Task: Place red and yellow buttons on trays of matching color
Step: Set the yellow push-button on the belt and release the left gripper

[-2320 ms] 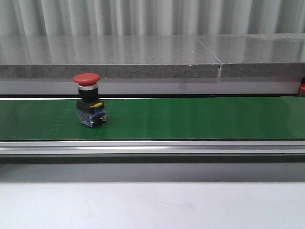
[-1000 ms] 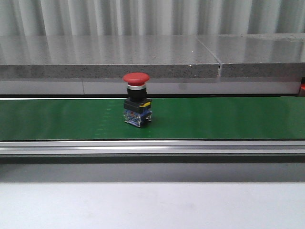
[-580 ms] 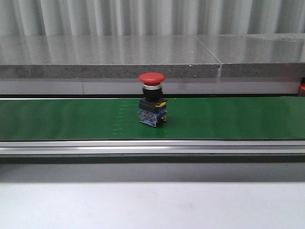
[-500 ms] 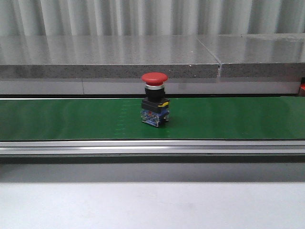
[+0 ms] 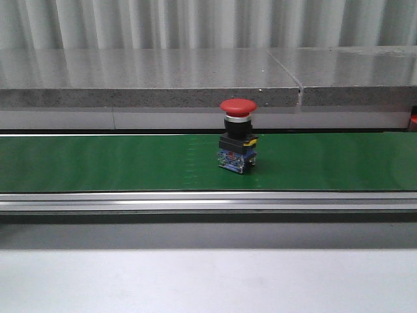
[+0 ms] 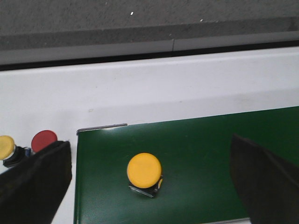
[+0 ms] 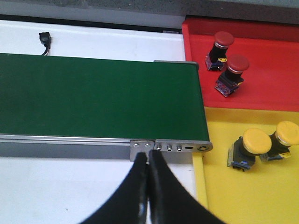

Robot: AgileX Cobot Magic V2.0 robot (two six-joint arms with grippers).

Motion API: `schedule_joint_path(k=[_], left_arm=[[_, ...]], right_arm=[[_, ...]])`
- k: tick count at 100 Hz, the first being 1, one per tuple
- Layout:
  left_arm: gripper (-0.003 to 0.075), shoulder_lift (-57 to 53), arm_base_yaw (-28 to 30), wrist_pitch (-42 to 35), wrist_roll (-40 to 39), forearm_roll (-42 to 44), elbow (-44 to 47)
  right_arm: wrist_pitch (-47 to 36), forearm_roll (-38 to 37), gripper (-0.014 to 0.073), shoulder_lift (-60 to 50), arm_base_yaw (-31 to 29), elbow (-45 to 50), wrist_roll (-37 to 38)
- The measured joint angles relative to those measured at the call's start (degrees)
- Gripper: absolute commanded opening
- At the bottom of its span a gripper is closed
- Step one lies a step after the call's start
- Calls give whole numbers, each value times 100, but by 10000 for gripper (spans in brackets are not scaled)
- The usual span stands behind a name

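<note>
Left hand (image 6: 149,186) fingers spread wide with nothing between them, right hand (image 7: 148,186) fingers pressed together and empty, neither arm visible from the front.

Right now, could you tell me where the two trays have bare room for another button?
In the right wrist view, the red tray holds two red buttons bunched near the conveyor belt; its side away from the belt is bare. The yellow tray has two yellow buttons across the middle; the part nearest the right gripper is free.
</note>
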Motion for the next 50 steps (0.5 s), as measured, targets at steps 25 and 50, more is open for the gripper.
schedule_joint_path(k=[25,50], left_arm=[[639,-1377,-125,-661,10,-11,997],[599,-2729,-125,-1107,20,-11,1951]], right_arm=[[0,-38,-71,0,0,0,0],[-47,-298,-71,0,0,0,0]])
